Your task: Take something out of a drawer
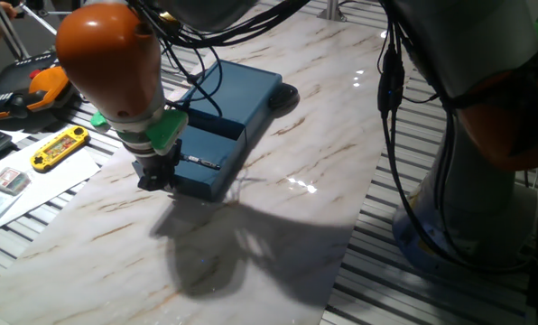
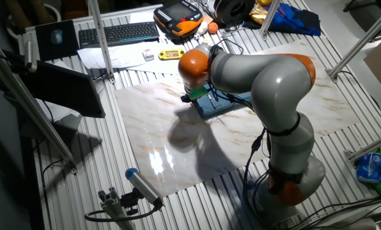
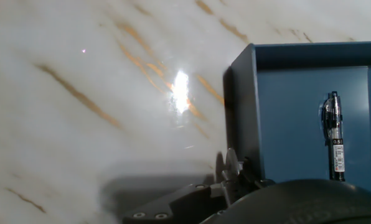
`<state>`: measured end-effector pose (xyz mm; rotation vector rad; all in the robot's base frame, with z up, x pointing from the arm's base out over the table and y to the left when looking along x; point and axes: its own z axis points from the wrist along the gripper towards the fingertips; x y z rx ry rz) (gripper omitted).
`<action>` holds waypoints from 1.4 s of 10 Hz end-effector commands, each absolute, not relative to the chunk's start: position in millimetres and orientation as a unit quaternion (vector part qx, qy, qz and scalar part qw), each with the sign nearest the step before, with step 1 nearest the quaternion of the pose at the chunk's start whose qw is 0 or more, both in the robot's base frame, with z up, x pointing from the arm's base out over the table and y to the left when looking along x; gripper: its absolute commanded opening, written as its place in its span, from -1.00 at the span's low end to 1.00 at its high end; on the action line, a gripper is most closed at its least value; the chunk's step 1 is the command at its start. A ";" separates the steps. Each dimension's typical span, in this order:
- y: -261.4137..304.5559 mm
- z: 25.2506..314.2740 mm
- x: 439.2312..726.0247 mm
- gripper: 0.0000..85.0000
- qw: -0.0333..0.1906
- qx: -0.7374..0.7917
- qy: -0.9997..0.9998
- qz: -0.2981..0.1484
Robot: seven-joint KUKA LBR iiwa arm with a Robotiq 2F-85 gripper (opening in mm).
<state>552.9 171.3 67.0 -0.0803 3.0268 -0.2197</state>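
At the front of the pulled-out drawer (image 1: 208, 164), the end effector (image 1: 155, 177) hangs low over the marble-patterned bench (image 1: 278, 226), just beside the drawer's front corner rather than above its inside. Whether its fingers are apart or together cannot be told: one fixed view shows only a dark block under the green collar, and the hand view shows just a toothed finger edge and a rounded housing at the bottom of the picture. Nothing appears to be held, and contact with the drawer wall cannot be settled. Inside the shallow tray lies the stick-like object (image 3: 333, 137), which reads as a pen with a clear barrel and a printed label, flat on the blue floor and parallel to the front wall, well clear of the near wall. With the tray standing out of the dark blue box (image 1: 237, 95), the pen is exposed from above, so a descent from over it looks possible; the hand seems offset to one side. Beyond, a yellow handheld game (image 1: 59, 148) rests on papers at the bench's edge.
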 end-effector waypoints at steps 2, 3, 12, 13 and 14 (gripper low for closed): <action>171.2 68.5 552.4 -0.60 0.053 -0.026 0.995 -0.075; 171.3 69.7 552.6 -0.60 0.053 -0.026 0.995 -0.075; 147.1 114.2 557.9 -0.20 0.048 -0.019 0.997 -0.050; 139.2 114.5 559.7 -0.20 0.047 -0.020 0.998 -0.046; 130.9 112.9 561.8 -0.20 0.045 -0.021 0.998 -0.044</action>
